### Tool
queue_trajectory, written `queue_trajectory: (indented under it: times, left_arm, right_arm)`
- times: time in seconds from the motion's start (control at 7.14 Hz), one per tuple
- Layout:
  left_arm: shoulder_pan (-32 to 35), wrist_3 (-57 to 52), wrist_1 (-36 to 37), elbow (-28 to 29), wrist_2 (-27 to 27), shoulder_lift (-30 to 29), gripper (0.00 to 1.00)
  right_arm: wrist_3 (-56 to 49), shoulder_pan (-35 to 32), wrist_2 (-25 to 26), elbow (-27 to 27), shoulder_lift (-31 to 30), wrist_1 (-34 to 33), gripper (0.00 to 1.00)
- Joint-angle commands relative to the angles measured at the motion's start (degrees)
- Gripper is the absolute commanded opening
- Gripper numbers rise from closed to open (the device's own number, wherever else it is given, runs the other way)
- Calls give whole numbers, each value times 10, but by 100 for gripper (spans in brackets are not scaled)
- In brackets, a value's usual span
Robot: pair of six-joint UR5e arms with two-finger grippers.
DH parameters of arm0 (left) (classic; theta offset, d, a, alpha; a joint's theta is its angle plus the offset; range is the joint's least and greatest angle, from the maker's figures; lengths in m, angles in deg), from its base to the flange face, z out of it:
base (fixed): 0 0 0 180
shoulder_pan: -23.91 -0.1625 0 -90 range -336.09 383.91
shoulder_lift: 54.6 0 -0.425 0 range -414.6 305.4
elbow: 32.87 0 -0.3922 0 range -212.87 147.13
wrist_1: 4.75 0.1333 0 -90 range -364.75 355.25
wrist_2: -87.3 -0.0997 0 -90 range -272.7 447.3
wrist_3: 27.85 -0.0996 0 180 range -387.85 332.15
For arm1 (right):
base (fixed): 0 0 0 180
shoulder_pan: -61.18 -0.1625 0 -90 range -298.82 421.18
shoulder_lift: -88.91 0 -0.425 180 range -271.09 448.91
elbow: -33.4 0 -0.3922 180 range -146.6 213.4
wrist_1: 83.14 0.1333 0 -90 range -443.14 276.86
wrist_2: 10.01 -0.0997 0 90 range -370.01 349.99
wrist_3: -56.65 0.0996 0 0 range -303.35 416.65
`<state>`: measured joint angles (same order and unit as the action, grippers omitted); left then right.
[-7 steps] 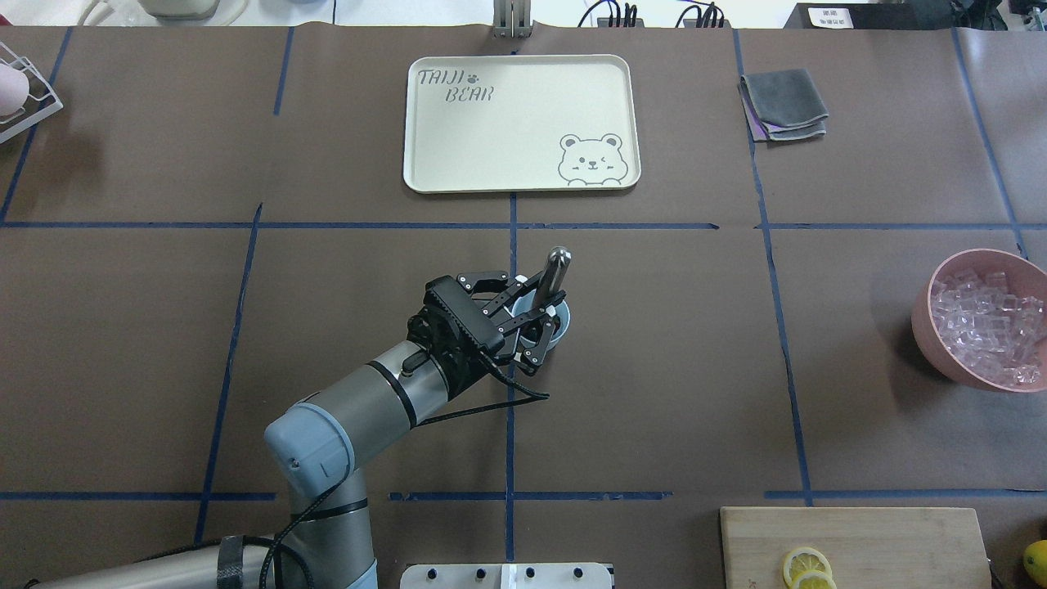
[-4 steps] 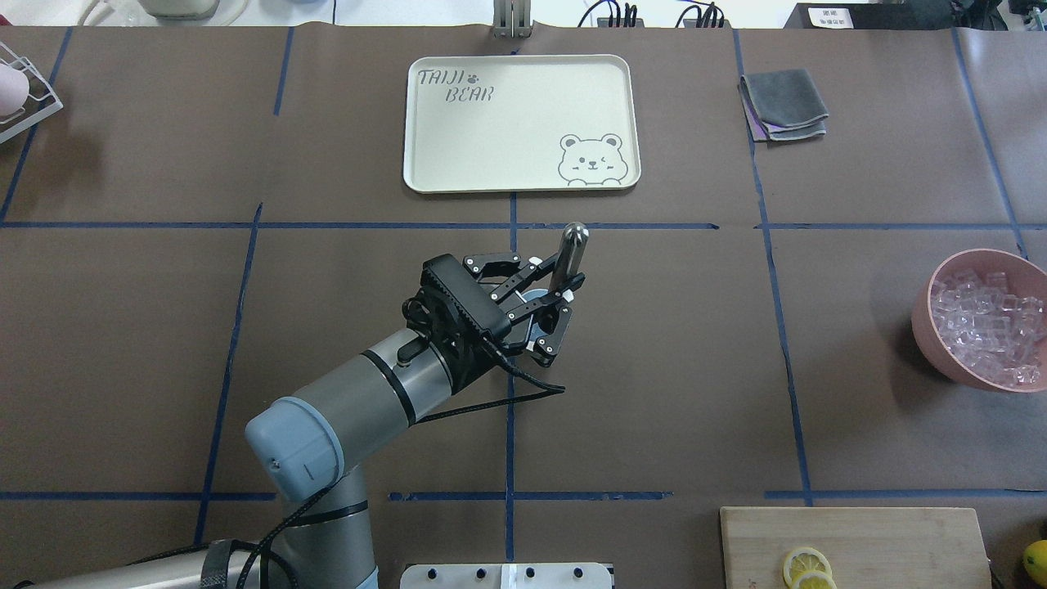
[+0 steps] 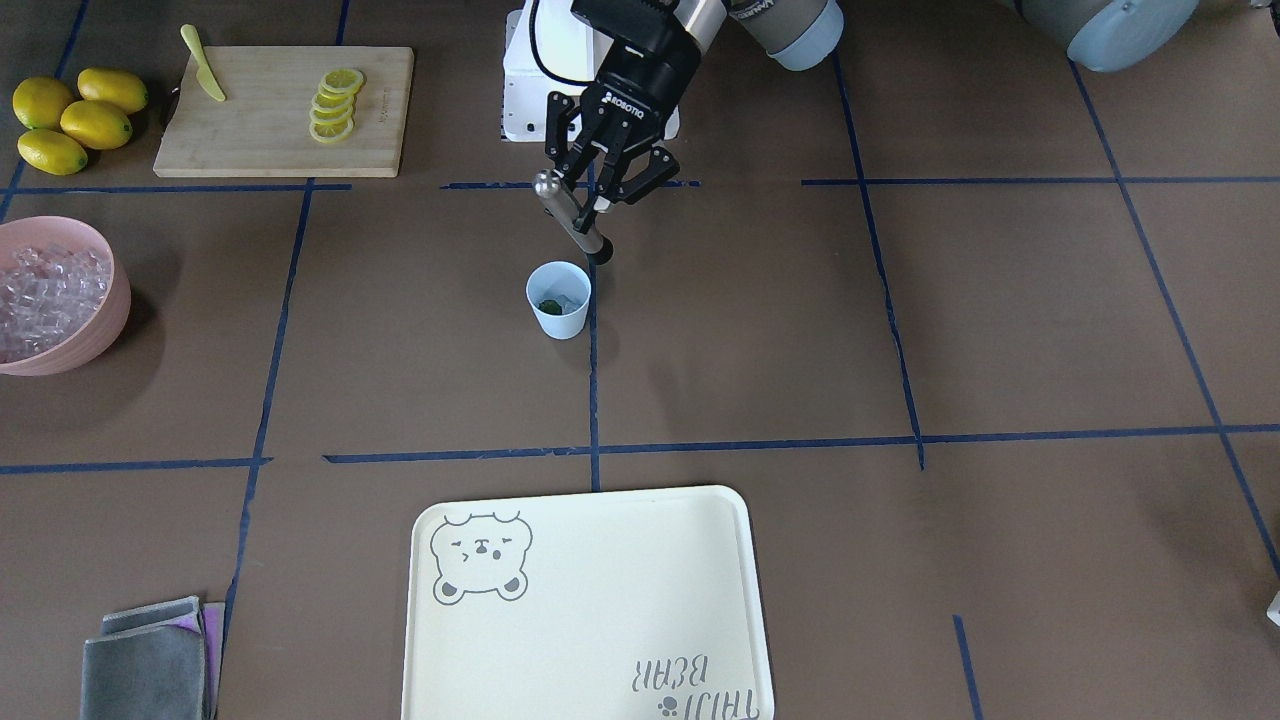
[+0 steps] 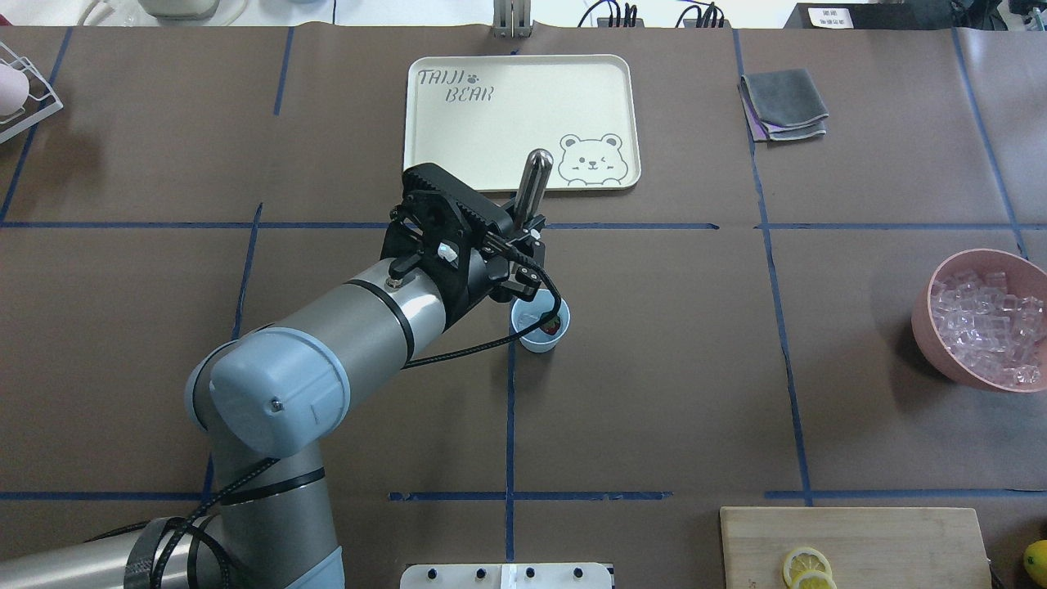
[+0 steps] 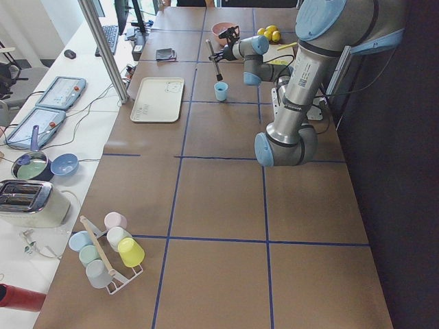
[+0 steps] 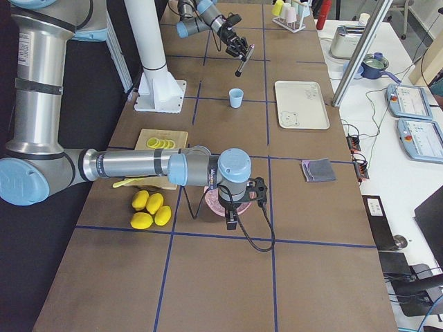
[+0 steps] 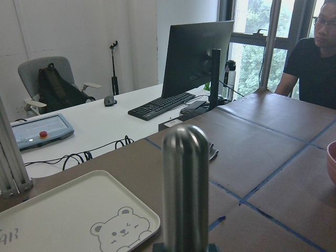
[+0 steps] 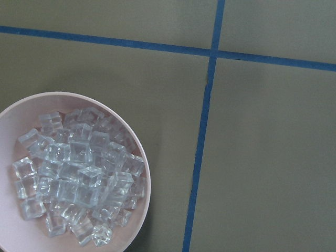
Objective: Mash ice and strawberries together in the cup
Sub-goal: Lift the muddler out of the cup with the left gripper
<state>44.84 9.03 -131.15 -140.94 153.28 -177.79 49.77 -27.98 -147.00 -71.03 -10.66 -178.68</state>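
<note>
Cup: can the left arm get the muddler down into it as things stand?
Probably yes. The left gripper holds the muddler lifted clear, close to the cup. The cup stands upright with its mouth open, and nothing shows between them in the front-facing or overhead views.

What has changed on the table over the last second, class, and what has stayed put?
The left gripper, still shut on the metal muddler, lifted it out of the cup and moved away from the robot's base, toward the tray. The cup, with the strawberry inside, stayed in place. So did the tray and the pink bowl.
</note>
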Motion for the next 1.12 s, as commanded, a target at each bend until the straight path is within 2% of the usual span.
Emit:
queue_trajectory:
  times: [0.0, 0.14, 0.28, 0.42, 0.56, 0.7, 0.84, 0.98]
  left_arm:
    - [52, 85, 73, -6, 57, 43, 0]
    - [80, 129, 152, -23, 76, 47, 0]
    - [142, 129, 194, -27, 172, 59, 0]
    - [221, 129, 194, -26, 329, 109, 0]
    - [297, 129, 193, -19, 447, 158, 2]
    - [352, 127, 196, 1, 537, 190, 3]
    - [390, 99, 200, 34, 606, 222, 3]
    - [405, 26, 215, 36, 616, 272, 2]
  right_arm:
    - [-1, 0, 1, 9, 0, 1, 100]
    - [-2, 0, 1, 13, 0, 1, 100]
    - [-2, 0, 1, 13, 0, 1, 100]
    - [-2, 0, 1, 13, 1, 1, 100]
    - [-2, 0, 1, 13, 1, 1, 100]
    - [-2, 0, 1, 13, 0, 1, 100]
    - [-2, 0, 1, 13, 1, 1, 100]
    - [-2, 0, 1, 13, 1, 1, 100]
